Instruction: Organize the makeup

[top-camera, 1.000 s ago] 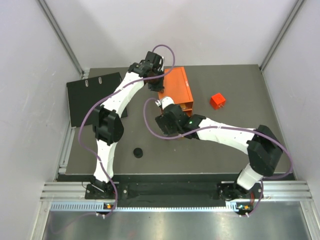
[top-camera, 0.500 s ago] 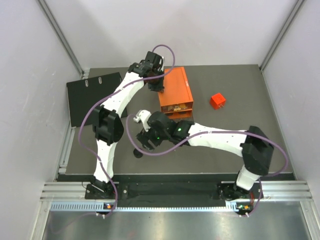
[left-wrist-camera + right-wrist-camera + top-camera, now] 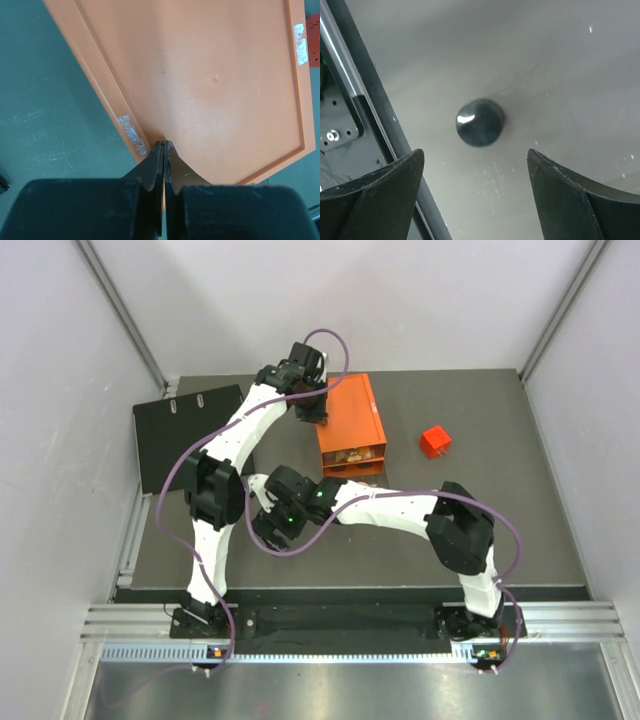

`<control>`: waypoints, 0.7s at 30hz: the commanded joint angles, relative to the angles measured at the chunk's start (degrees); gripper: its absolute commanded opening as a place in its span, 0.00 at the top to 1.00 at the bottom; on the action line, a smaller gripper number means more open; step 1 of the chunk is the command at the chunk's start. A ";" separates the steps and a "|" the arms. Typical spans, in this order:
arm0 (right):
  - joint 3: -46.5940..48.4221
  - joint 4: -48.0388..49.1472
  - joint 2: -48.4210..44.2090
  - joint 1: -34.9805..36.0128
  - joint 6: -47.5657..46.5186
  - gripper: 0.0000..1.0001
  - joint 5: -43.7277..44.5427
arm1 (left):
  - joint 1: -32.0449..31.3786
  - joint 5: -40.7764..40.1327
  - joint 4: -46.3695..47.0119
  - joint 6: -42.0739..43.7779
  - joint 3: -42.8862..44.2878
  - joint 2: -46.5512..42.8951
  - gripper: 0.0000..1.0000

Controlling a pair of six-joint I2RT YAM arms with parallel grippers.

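Observation:
The black round disc (image 3: 479, 122) lies on the table, just ahead of my right gripper (image 3: 475, 152), which is open and empty above it. In the top view the right gripper (image 3: 268, 529) covers the disc. My left gripper (image 3: 164, 146) is shut on the thin left edge of the large orange box (image 3: 210, 80), at the box's far left side in the top view (image 3: 313, 416). Small tan and pinkish cosmetics (image 3: 352, 453) show in the near open end of the orange box (image 3: 352, 420). They are too small to tell apart.
A small red cube (image 3: 435, 442) sits to the right of the box. A black flat board (image 3: 190, 435) lies at the far left. The table's metal rail (image 3: 365, 110) runs close to the near side of the disc.
My right gripper has swung from the near end of the orange box to the left and toward the near edge, and now hovers over the black disc. The left gripper has not moved.

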 commanded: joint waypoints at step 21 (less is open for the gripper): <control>16.29 -12.41 15.96 1.74 0.22 0.19 -1.08 | 0.36 -3.50 -17.30 2.02 -6.06 8.05 1.00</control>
